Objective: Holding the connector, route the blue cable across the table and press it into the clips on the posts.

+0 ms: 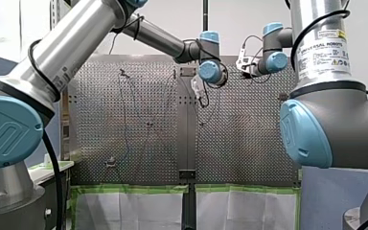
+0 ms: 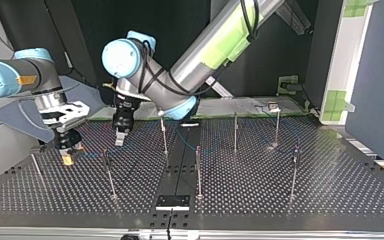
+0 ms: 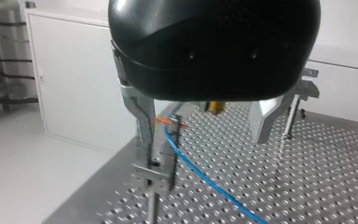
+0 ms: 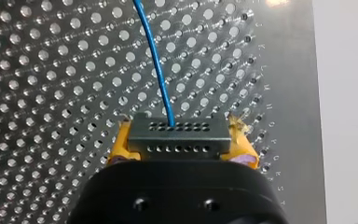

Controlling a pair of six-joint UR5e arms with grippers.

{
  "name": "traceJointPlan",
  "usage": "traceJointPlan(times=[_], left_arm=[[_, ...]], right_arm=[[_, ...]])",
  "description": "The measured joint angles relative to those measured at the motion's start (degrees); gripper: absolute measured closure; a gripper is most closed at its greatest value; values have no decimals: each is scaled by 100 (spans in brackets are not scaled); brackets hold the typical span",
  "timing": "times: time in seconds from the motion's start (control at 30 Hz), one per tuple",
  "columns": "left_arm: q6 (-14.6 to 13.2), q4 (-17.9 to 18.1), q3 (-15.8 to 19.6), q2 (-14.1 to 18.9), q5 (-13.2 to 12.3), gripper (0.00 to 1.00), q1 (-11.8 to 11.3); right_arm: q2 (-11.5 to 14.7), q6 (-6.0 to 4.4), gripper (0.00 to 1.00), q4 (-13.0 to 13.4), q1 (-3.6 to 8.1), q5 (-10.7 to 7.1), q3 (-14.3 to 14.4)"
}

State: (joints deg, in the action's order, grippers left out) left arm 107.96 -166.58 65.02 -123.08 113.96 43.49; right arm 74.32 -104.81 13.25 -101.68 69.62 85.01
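Note:
My right gripper (image 4: 179, 140) is shut with its yellow pads on the grey connector (image 4: 177, 135), just above the perforated table. The blue cable (image 4: 156, 60) runs out of the connector across the table. In the top view my right gripper (image 2: 68, 156) hangs low at the left. My left gripper (image 3: 205, 140) is open, its metal fingers (image 3: 142, 123) beside a post with a clip (image 3: 157, 163). The blue cable (image 3: 200, 175) passes through that clip and between the fingers. In the top view my left gripper (image 2: 120, 134) sits just right of my right one.
Several thin posts stand on the table (image 2: 330, 190), such as those at the middle (image 2: 198, 170) and at the right (image 2: 295, 170). A black block (image 2: 172, 202) sits at the table's near edge in the top view. A white cabinet (image 3: 74, 84) stands beyond the table edge.

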Motion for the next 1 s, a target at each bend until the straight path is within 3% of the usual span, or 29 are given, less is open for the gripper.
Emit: traceJointPlan(times=[0.13, 0.47, 0.67, 1.0], left_arm=[[-41, 171, 176, 176, 92, 0, -14], [-410, 704, 709, 710, 604, 0, -27], [-260, 1033, 1037, 1039, 808, 0, -5], [-93, 1516, 1523, 1524, 817, 0, 80]], right_arm=[[0, 1, 100, -4, -7, 0, 0], [1, 7, 100, -14, -30, 0, 2], [3, 18, 100, -38, -59, 0, 2], [4, 28, 100, -76, -99, 8, 2]])
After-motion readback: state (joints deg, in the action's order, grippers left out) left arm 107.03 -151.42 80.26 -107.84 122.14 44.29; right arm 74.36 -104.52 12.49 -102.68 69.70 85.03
